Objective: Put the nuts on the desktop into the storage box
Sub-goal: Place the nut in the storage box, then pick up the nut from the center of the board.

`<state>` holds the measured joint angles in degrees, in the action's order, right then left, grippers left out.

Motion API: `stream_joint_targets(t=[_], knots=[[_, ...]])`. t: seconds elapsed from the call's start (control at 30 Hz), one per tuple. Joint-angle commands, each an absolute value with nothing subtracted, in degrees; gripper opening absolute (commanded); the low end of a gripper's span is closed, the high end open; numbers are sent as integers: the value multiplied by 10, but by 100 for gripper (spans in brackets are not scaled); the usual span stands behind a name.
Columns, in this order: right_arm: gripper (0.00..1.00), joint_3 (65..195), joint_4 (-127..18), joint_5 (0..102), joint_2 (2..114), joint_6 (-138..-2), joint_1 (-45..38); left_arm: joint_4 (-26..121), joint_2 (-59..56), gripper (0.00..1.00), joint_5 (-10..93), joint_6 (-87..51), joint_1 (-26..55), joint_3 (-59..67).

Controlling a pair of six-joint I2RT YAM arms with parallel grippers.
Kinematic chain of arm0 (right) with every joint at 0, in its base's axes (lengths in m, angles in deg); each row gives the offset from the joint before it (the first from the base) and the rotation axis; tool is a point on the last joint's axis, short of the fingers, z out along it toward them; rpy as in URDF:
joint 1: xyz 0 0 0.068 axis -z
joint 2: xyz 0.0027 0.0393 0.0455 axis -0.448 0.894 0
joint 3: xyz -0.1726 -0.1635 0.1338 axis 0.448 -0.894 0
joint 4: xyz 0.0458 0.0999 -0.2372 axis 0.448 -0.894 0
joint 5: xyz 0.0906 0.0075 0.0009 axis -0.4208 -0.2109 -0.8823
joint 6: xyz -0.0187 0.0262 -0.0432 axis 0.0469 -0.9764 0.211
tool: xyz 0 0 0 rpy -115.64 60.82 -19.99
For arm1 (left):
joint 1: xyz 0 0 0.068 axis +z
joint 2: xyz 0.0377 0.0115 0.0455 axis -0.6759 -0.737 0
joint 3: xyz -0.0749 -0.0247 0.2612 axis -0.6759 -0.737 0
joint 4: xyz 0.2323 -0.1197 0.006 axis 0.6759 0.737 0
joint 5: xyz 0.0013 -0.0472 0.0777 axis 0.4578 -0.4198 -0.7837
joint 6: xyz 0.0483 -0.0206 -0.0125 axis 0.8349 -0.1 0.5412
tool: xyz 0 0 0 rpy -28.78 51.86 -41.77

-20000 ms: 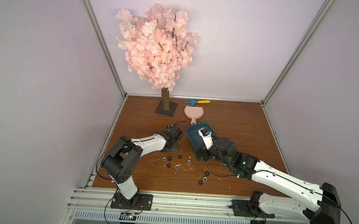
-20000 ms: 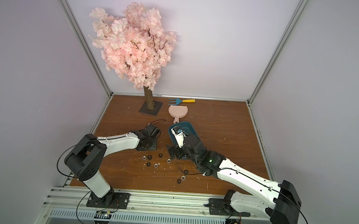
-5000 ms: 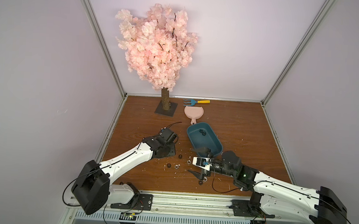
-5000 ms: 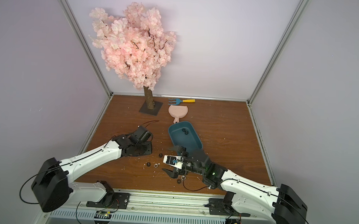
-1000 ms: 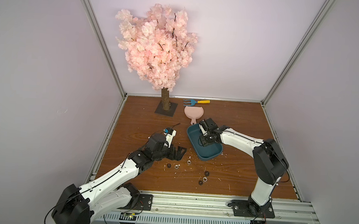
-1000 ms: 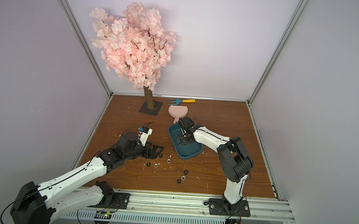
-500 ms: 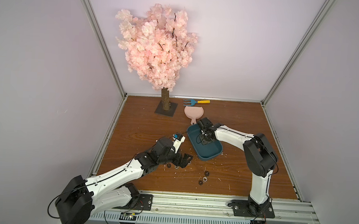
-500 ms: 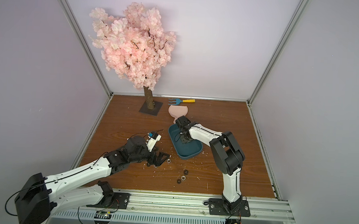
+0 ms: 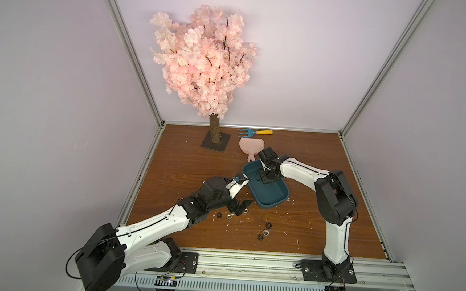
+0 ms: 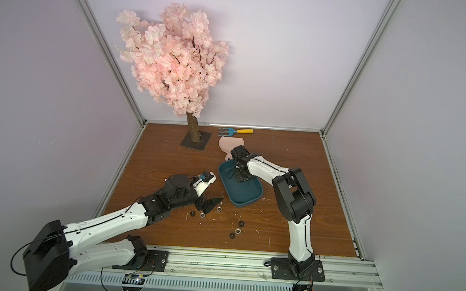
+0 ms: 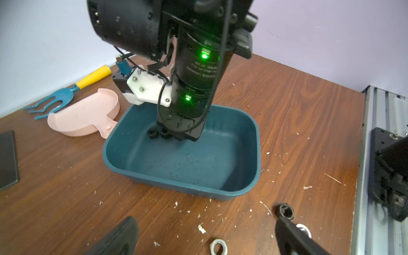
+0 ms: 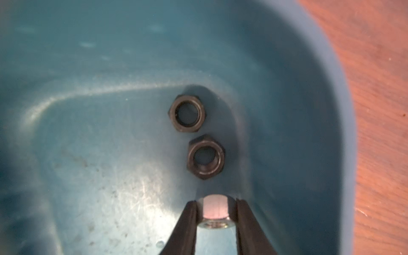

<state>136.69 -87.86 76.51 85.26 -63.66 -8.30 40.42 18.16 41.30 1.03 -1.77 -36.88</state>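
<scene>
Wooden desktop (image 9: 186, 160), hexagonal nuts (image 9: 266, 232), rounded box (image 9: 267, 195)

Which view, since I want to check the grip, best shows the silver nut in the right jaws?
The right wrist view: the silver nut fills the close-up, pinched between the jaws inside the storage box. In the left wrist view the right arm hides it; in both top views it cannot be made out.

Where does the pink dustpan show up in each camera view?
Both top views: pink dustpan between the blue rake and the storage box.
Left wrist: pink dustpan beside the storage box's corner.
Right wrist: not in it.
Shared landmark: the storage box, seen in all views.
</scene>
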Motion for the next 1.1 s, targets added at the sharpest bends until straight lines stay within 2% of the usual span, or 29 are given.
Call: stream_joint_targets(t=[0.0,0.2,0.4,0.57,0.83,1.07], knots=[[21,1388,-904,755,855,-642,-82,396,153,100,414,82,-23,-355],[25,1397,-909,745,861,-641,-81,409,92,100,406,90,-23,-324],[37,1400,-915,750,860,-633,-80,404,70,100,400,81,-24,-313],[42,1401,-918,757,855,-630,-79,413,72,100,397,74,-24,-314],[43,1387,-899,756,819,-625,-80,417,103,100,365,49,-23,-338],[44,1344,-846,753,732,-611,-84,474,134,100,307,-66,-23,-334]])
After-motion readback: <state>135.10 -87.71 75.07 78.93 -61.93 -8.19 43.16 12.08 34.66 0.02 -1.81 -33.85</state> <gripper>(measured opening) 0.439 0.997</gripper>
